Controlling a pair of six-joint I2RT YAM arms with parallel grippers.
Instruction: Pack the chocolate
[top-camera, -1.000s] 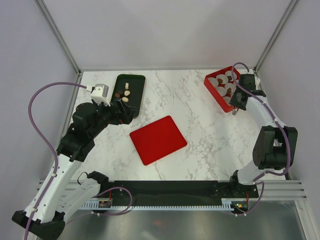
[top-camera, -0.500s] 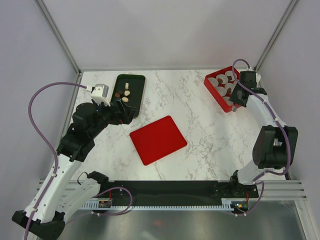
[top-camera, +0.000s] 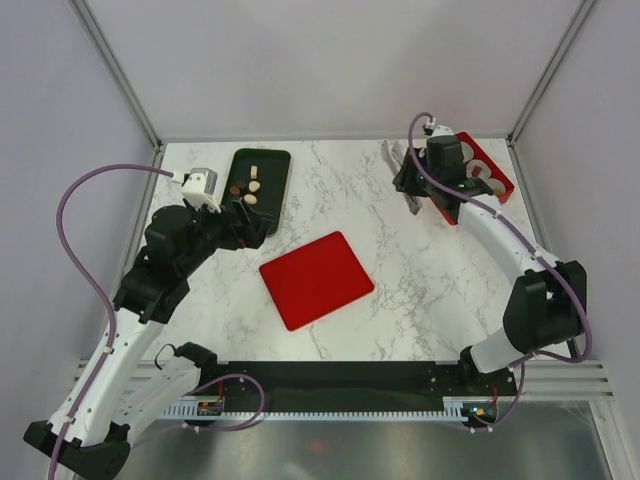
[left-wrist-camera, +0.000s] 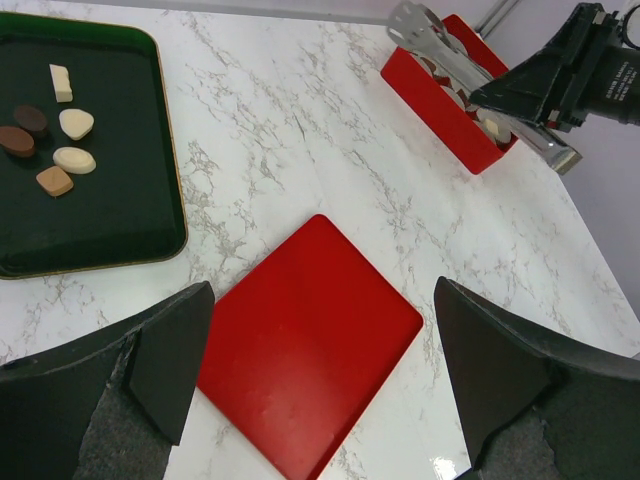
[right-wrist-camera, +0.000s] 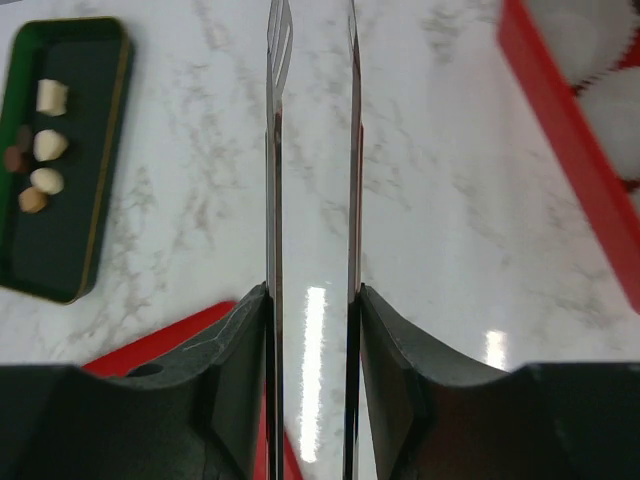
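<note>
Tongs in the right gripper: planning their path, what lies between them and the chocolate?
In the top view, only bare marble table up to the dark tray holding the chocolate; the red board lies off that line.

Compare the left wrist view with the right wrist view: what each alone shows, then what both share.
Only left wrist: the whole flat red panel and the right hand seen from outside, clamped on the tongs. Only right wrist: the tongs' two blades running between its fingers. Both: the chocolate on the dark tray and the red box.
</note>
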